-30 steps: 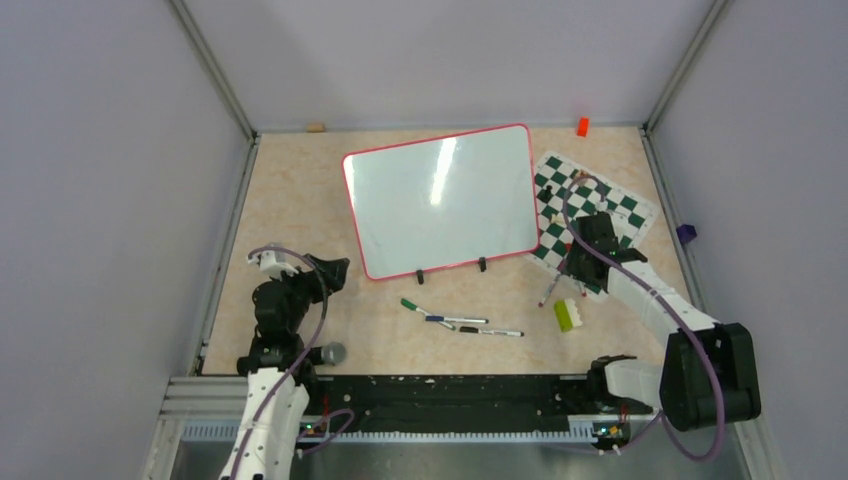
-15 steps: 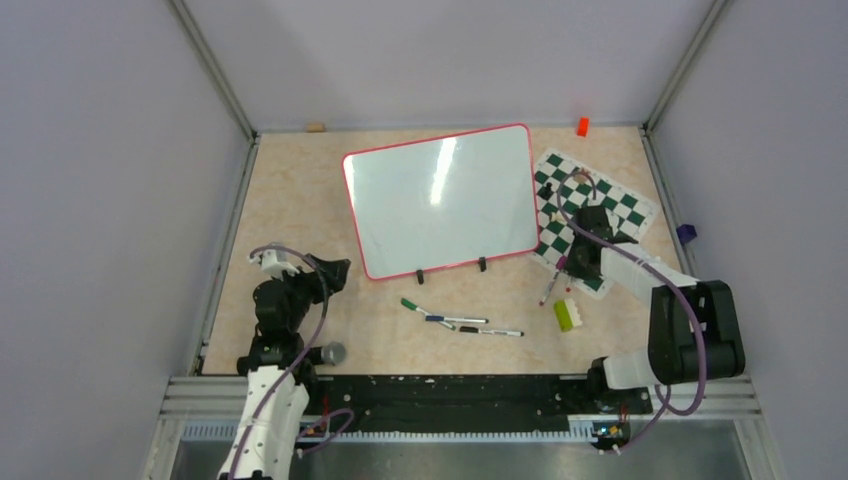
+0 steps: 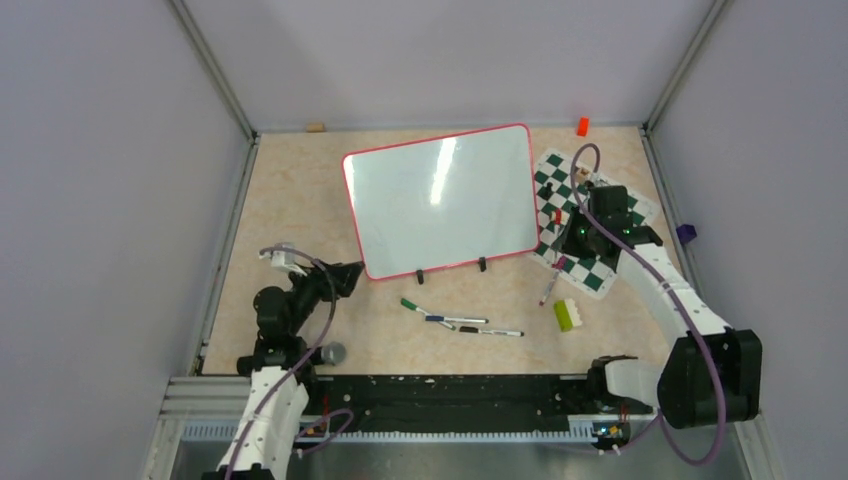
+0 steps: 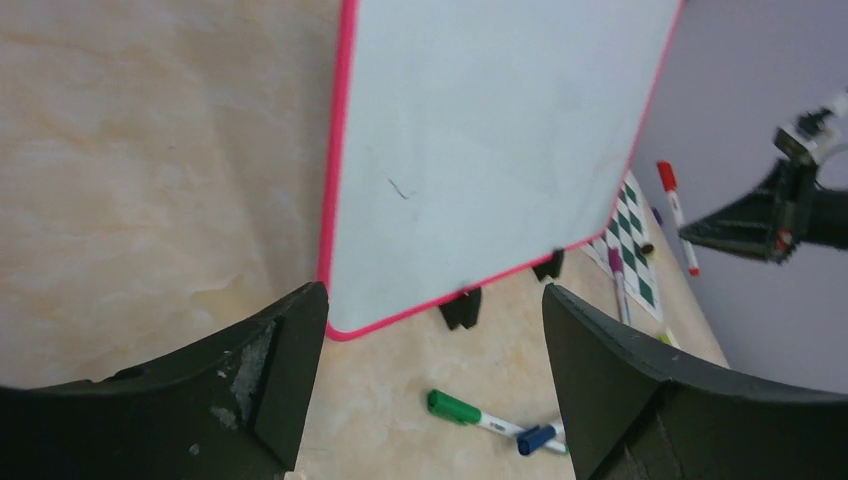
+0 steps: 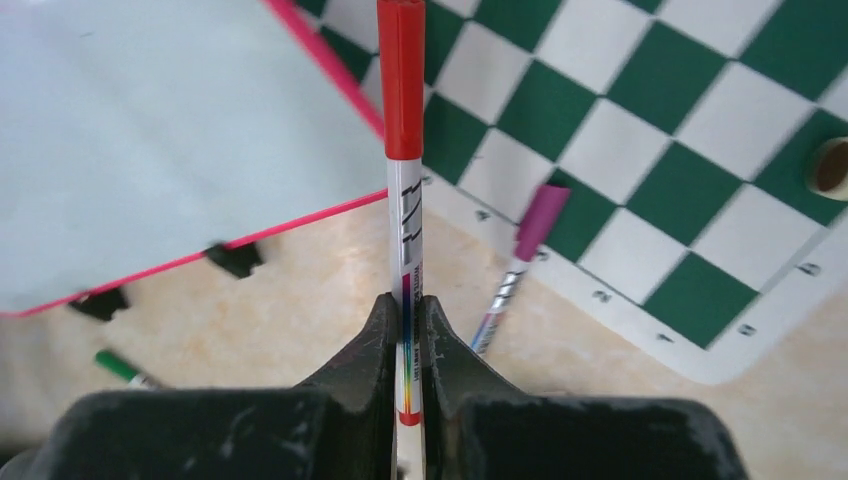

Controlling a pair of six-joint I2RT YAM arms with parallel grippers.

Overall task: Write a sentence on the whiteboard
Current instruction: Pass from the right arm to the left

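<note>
**Red marker gripped beside the standing whiteboard**

Whiteboard (image 3: 440,200): propped near the middle of the table (image 3: 300,190), leaning back on two black clip feet, pink frame all round, face glossy white with a streak of glare.

Right gripper (image 5: 405,305): closed tight on the white barrel of a red marker (image 5: 401,75), red cap on and pointing up and toward the back of the table; poised over the chess mat (image 5: 640,150), just right of the board's edge.

Left gripper (image 4: 430,292): spread wide, holding nothing, low near the board's lower left corner.

Loose on the table: purple marker (image 5: 520,255) at the mat's near edge; green marker (image 3: 412,305) and blue marker (image 3: 450,320) in front of the feet; yellow-green block (image 3: 567,315) to their right.
</note>
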